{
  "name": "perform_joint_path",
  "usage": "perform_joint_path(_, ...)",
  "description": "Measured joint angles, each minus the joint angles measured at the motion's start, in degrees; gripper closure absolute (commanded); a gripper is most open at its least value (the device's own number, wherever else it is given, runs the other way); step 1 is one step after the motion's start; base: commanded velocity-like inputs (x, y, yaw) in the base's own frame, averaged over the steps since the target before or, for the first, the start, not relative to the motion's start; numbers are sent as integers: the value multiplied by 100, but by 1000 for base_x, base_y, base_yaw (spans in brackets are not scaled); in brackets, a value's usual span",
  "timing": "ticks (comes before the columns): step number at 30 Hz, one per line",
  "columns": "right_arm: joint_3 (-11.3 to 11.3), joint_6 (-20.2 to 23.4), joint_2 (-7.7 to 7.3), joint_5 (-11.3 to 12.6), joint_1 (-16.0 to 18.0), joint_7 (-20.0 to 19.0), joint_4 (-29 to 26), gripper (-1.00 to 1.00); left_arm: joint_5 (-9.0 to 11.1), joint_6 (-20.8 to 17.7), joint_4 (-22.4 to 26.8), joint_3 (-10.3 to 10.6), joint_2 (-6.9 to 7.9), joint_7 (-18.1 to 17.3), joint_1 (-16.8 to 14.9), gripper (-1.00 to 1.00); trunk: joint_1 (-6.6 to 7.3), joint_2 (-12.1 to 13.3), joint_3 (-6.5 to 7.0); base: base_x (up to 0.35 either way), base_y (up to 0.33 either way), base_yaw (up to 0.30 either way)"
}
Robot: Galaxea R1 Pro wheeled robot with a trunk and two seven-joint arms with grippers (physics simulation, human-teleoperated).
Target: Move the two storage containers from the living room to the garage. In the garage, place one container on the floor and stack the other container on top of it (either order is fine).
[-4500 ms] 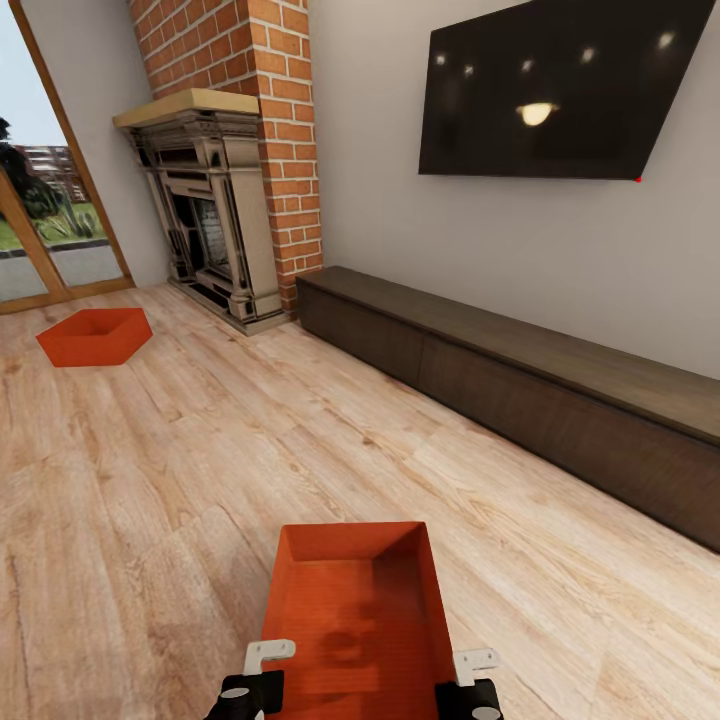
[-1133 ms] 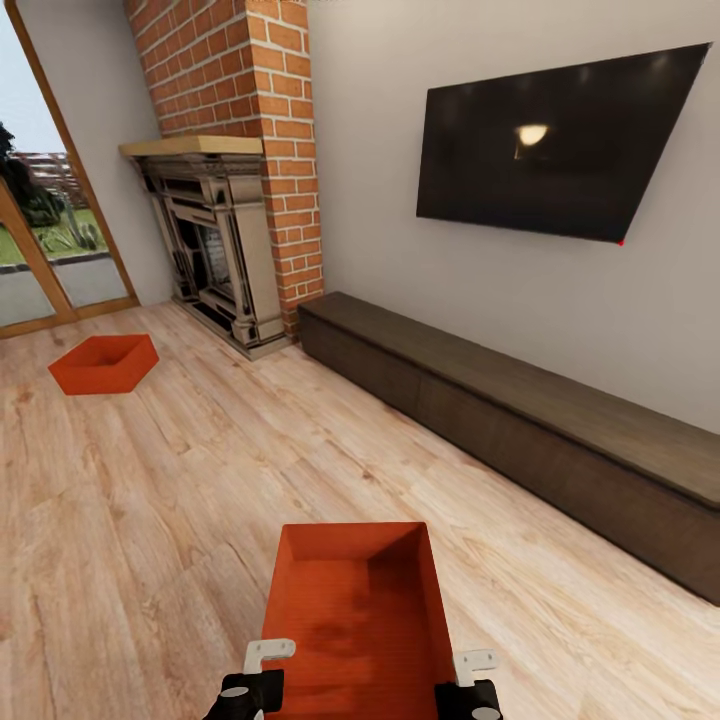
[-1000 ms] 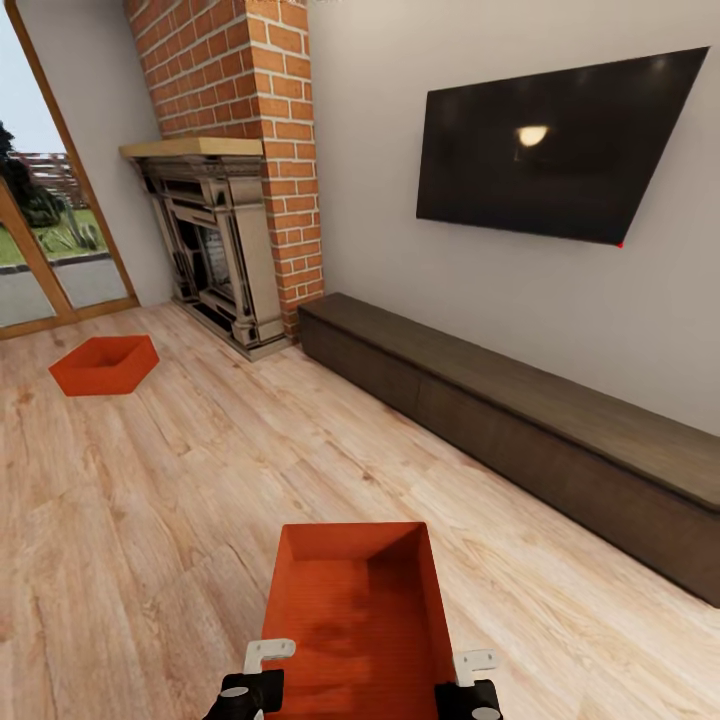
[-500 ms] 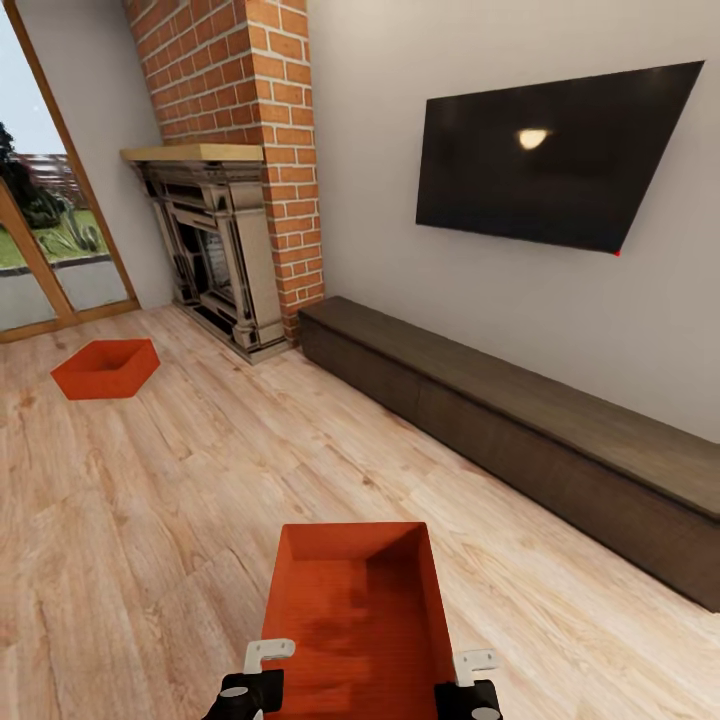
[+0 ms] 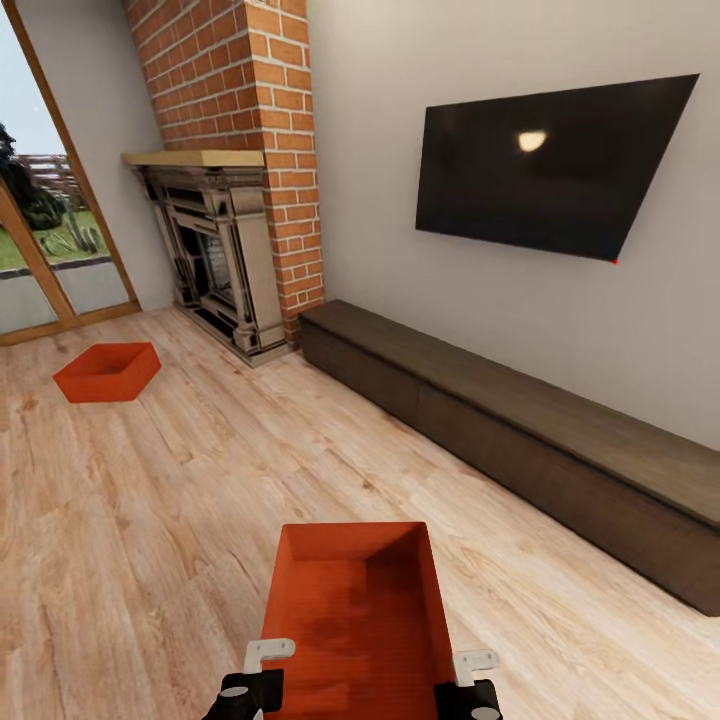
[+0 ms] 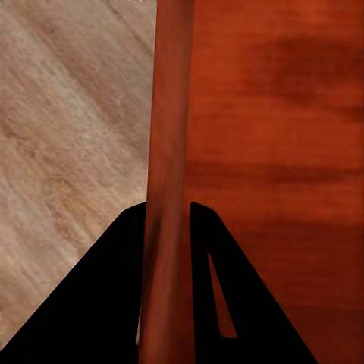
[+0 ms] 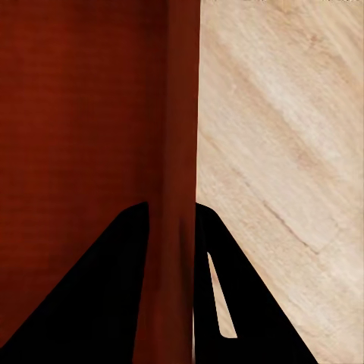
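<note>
Right now your left tool (image 5: 262, 668) is clamped on the left long wall of the near storage container (image 5: 355, 610), and your right tool (image 5: 472, 672) is clamped on its right long wall; each wrist view shows a wall (image 6: 168, 182) (image 7: 180, 174) pinched between two dark fingers (image 6: 114, 303) (image 7: 114, 303). You hold this container level, open side up, its long axis pointing straight away from you over the living room's wood-plank floor (image 5: 150, 500). Farther out to your left, the second storage container (image 5: 107, 372) sits on the planks, turned at an angle, near the glass door (image 5: 50, 250) and the brick fireplace (image 5: 225, 250). Along the wall on your right run the low dark cabinet (image 5: 520, 420) and the black TV (image 5: 550, 165).
</note>
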State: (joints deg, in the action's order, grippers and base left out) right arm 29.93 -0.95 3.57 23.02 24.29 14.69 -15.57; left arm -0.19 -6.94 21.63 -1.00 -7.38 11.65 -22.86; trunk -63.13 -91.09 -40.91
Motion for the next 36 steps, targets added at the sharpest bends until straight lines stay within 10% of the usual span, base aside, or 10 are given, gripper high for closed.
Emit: perform_joint_path(36, 1, 1, 0, -7, 0, 5, -3, 100, 6, 8, -2, 1, 0, 0, 0, 100, 791, 1444, 646, 0, 0, 0)
